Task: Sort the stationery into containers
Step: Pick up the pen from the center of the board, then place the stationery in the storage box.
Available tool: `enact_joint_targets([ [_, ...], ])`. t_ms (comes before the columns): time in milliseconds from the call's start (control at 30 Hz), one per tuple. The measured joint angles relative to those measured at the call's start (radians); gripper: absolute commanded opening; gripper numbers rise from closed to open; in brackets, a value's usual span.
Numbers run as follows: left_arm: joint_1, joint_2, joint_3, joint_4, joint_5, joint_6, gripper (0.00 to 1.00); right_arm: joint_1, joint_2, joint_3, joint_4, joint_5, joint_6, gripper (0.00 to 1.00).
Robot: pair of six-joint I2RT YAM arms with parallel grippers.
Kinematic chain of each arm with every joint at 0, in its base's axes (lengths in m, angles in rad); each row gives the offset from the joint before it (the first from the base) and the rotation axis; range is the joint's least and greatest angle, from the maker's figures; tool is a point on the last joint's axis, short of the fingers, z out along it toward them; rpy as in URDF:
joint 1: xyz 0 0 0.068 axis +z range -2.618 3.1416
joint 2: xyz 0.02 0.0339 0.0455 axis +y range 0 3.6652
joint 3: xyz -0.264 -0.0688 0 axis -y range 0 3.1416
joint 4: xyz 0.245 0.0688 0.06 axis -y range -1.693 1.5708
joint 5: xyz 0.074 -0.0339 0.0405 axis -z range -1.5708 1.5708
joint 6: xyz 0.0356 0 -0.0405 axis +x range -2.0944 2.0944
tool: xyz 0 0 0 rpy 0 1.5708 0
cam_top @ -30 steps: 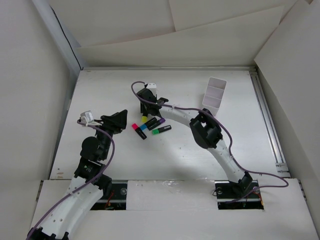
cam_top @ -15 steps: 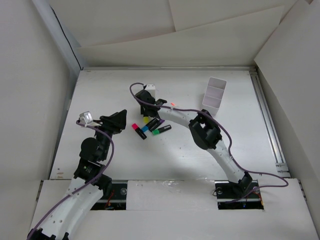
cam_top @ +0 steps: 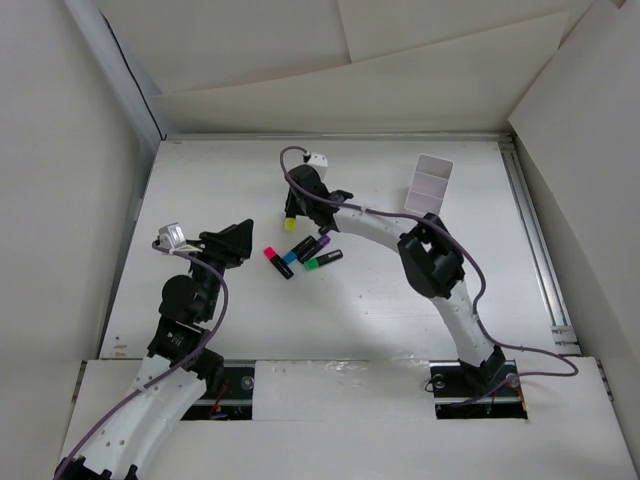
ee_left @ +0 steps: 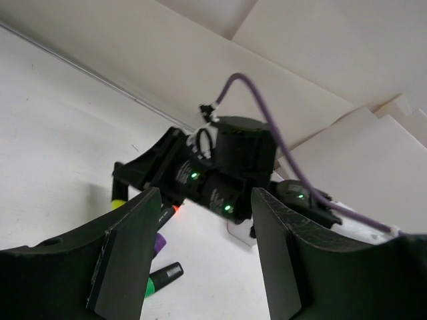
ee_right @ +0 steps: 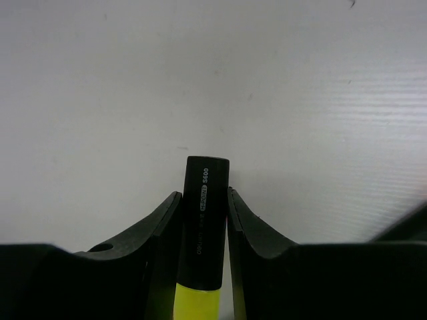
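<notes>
Yellow-ended marker (ee_right: 204, 227) clamped between the fingers of the right gripper (cam_top: 294, 208), well to the left of the white organiser (cam_top: 430, 185) (three compartments in a row). Other markers (cam_top: 303, 256) lie on the table (cam_top: 400, 300), nearer than the organiser and left of it. Left gripper (ee_left: 203, 260), farthest left from the organiser, jaws apart and empty.

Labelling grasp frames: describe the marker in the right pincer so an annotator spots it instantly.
On the white table, follow the right arm to its pincer, left of the white organiser. The marker clamped there is black with a yellow end; the loose markers beside it show pink, blue, purple or green.
</notes>
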Motion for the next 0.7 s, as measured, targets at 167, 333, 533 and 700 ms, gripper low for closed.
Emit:
enact_joint_targets([
  [167,0.000,0.000,0.000,0.000,0.001,0.000,0.53,-0.053,-0.117,-0.073,0.066,-0.008,0.019,0.10],
  [333,0.000,0.030,0.000,0.013,0.019,0.000,0.55,-0.117,-0.255,-0.208,0.126,-0.007,0.031,0.10],
  [533,0.000,0.209,0.007,0.070,0.138,0.017,0.55,-0.230,-0.484,-0.410,0.156,0.020,0.011,0.11],
  [700,0.000,0.463,0.064,0.130,0.319,0.043,0.60,-0.259,-0.650,-0.534,0.190,0.068,-0.020,0.11],
])
